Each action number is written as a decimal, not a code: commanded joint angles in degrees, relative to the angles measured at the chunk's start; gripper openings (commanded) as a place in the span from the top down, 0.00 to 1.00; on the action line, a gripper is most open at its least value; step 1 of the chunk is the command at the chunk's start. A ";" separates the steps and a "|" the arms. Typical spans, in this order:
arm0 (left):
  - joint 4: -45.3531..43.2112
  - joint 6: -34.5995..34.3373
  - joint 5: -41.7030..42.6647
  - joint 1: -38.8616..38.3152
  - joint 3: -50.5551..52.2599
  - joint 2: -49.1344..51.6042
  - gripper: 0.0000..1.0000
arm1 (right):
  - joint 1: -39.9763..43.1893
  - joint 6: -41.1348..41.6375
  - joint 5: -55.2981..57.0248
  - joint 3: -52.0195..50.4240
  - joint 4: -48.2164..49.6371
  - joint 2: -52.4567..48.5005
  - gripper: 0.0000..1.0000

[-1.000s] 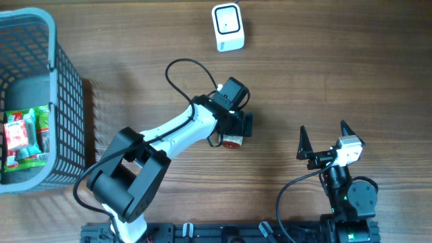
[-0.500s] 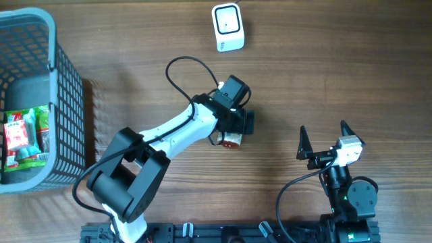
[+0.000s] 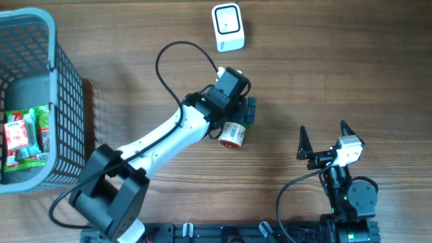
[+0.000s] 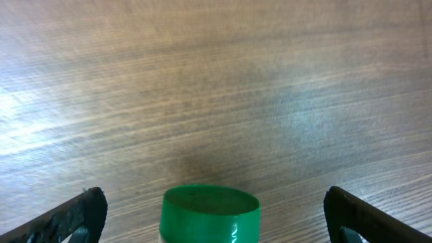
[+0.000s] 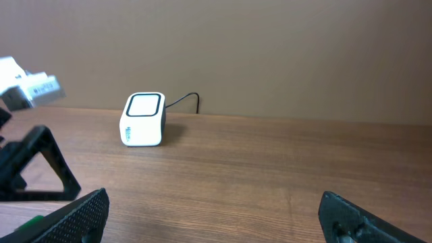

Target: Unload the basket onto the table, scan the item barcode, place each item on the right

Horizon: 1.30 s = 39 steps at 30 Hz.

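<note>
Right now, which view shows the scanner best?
Overhead. The white scanner sits unobstructed at the top of the frame, with its whole top window visible. The right wrist view also shows it whole, but from a low side angle, with its cable behind. The left wrist view doesn't show it.

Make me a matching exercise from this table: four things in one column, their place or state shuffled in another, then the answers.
1. white box-shaped barcode scanner
2. green-capped bottle
3. grey plastic mesh basket
4. right gripper

A. between the left gripper's open fingers
B. far left, packets inside
C. open, empty, near right
D. far side, middle

Pairs: 1-D, 2-A, 3-B, 4-C
</note>
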State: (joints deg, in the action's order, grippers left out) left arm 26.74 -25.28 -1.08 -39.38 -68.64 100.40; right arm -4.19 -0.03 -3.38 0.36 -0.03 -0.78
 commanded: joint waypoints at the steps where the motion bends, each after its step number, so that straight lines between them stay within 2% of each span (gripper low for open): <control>1: 0.46 2.62 -3.54 0.50 -1.14 -3.21 0.00 | 0.24 0.59 0.55 -0.07 0.15 0.50 0.00; 10: 8.55 2.56 -3.50 3.41 -1.11 -3.34 0.00 | 0.24 0.59 0.55 -0.07 0.15 0.35 0.00; 11: 10.32 2.56 -3.52 4.04 -1.11 -3.34 0.03 | 0.24 0.59 0.55 -0.07 0.15 0.35 0.00; 13: 13.25 2.49 -3.52 5.57 -1.11 -3.34 0.18 | 0.24 0.59 0.55 -0.07 0.15 0.35 0.00; 15: 15.52 2.14 -3.52 7.74 -1.11 -3.34 0.41 | 0.24 0.59 0.55 -0.07 0.15 0.35 0.00; 16: 16.39 1.68 -3.52 8.98 -1.11 -3.32 0.59 | 0.24 0.59 0.55 -0.07 0.15 0.35 0.00; 19: 17.92 -1.14 -3.26 12.79 -0.70 -3.32 0.94 | 0.24 0.59 0.55 -0.07 0.15 0.35 0.00; 23: 18.32 -1.09 3.91 15.21 1.73 -2.89 0.96 | 0.24 0.59 0.55 -0.07 0.15 0.35 0.00; 26: 14.29 -1.09 9.22 14.97 6.38 -2.89 0.96 | 0.24 0.59 0.55 -0.07 0.15 0.35 0.00; 30: 6.32 -1.53 9.42 13.42 12.52 -2.89 0.96 | 0.24 0.59 0.55 -0.07 0.15 0.35 0.00; 39: 1.38 -5.49 9.44 10.29 16.20 -2.89 0.96 | 0.24 0.59 0.55 -0.07 0.15 0.35 0.00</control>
State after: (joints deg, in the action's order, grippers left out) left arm 29.23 -28.21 7.46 -28.01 -53.01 98.15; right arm -4.19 -0.03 -3.38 0.36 -0.03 -0.78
